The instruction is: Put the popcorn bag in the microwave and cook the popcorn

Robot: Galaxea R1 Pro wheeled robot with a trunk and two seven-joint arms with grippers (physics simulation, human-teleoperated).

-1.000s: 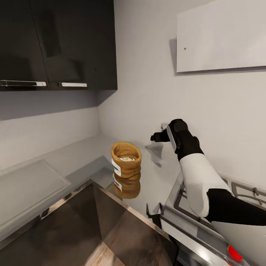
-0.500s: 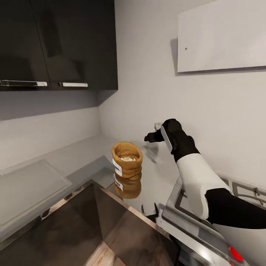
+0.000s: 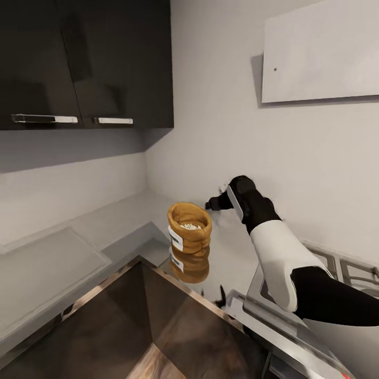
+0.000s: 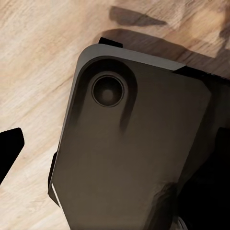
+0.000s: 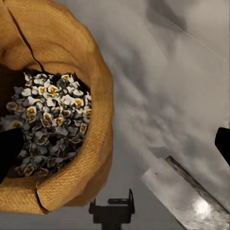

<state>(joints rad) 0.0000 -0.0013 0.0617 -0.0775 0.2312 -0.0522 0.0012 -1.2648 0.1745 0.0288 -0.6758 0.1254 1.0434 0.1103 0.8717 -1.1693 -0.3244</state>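
**A:** Where are our fingers right now?

**B:** The right fingers (image 3: 215, 202) hang well above the table (image 3: 131, 213), close beside the popcorn bag (image 3: 190, 228), on the side nearer the back wall (image 3: 221, 105). In the right wrist view the two dark fingertips (image 5: 10, 146) sit at opposite edges of the picture, so we read them as spread wide with nothing between them. One tip overlaps the bag's open mouth and the other sits over bare table.

**A:** And the left fingers?

**B:** The left wrist view looks down on a dark rounded part of our own body over the wooden floor (image 4: 33, 57). One dark tip (image 4: 9, 146) shows at the edge, and we cannot tell whether those fingers are apart or together.

**A:** Where does the bag stand?

**B:** Upright on the glossy table, near the corner where the two walls meet, with its reflection below it. The rim is rolled down and the white label faces away from the wall. The popcorn (image 5: 48, 117) lies in a heap inside. The gas hob (image 3: 347, 271) is on the far side of our right arm from the bag.

**A:** So which step are we on?

**B:** We judge it as the approach for picking up the bag. Next we would need to centre the bag's wall or rim between the fingers, then close gently so it neither tips nor spills.
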